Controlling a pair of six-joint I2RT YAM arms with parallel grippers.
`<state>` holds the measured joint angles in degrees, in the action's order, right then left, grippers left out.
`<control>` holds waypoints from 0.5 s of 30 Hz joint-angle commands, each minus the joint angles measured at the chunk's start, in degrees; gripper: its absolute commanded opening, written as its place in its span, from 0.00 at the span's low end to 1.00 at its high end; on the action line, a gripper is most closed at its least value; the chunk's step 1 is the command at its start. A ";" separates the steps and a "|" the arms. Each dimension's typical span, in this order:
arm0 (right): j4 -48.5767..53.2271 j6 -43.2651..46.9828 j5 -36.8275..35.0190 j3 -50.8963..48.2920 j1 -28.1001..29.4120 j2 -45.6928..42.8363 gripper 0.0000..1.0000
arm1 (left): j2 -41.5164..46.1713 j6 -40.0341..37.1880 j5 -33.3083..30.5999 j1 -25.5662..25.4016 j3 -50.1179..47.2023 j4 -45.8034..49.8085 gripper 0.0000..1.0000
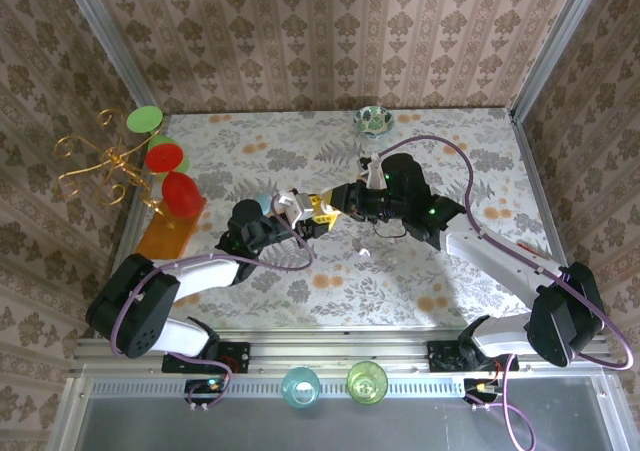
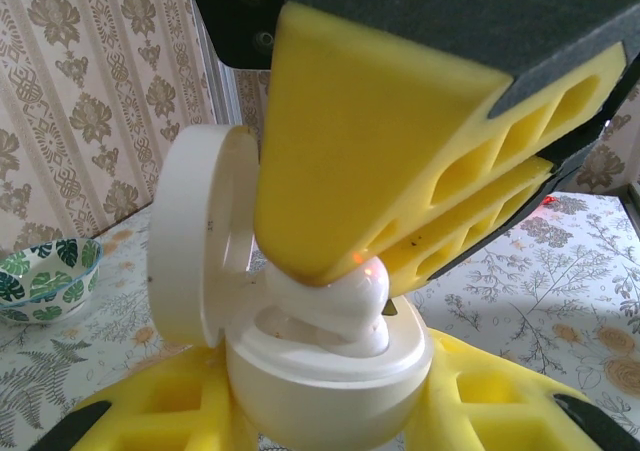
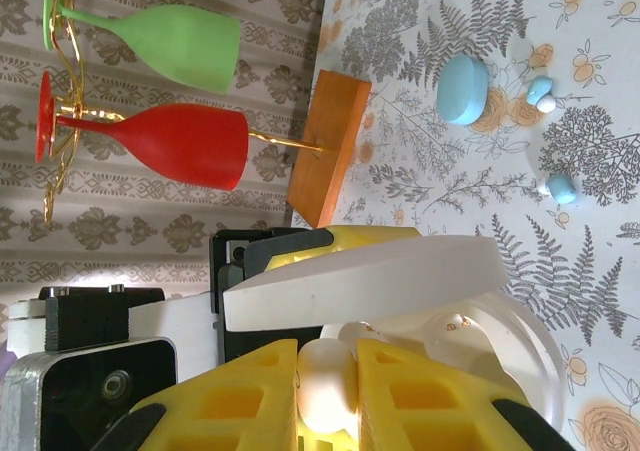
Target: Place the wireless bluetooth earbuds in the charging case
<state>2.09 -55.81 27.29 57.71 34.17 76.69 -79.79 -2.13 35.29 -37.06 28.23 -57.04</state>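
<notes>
Nearest the bases, on the table [image 1: 250, 141], lies a small white piece [image 1: 365, 254]. It is too small to name surely, but it is likely a second white bud.

Just beyond it the two grippers meet over the middle of the table. The left gripper [image 2: 325, 409] has its jaws closed against the sides of the white case [image 2: 320, 366], whose lid [image 2: 200, 236] is swung open. The right gripper [image 3: 325, 366] comes in from above, jaws nearly shut and pinching a white bud [image 3: 325, 401]. In the left wrist view that bud sits at the mouth of the case, touching the inner tray under the yellow fingertips. Whether it is fully down in its socket cannot be told, nor whether the socket beside it is filled.

Farther out on the left lie a closed blue case [image 3: 463, 89] and, near it, two blue buds [image 3: 542, 93], loose on the table. A bowl [image 1: 372, 121] stands at the far edge.

The work looks less than half done, with one white bud at the point of insertion. It needs pressing home and letting go. The loose white piece and the blue pair, whose case is shut, appear to remain.
</notes>
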 commanded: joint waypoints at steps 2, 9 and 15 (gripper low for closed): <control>3.63 1.09 -1.79 1.46 0.28 -0.01 0.18 | 1.08 1.16 0.31 -0.21 1.04 -4.16 0.23; 5.48 0.19 -1.18 3.41 0.24 -1.13 0.16 | 0.84 0.86 0.70 0.01 0.79 -3.97 0.23; 11.45 1.93 -0.14 7.49 -0.02 -1.45 0.16 | 0.95 0.94 1.10 0.82 0.01 -4.47 0.23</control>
<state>9.13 -55.29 27.18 62.22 34.17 76.64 -79.79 -2.13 35.55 -36.95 28.23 -58.04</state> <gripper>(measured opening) 0.164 0.341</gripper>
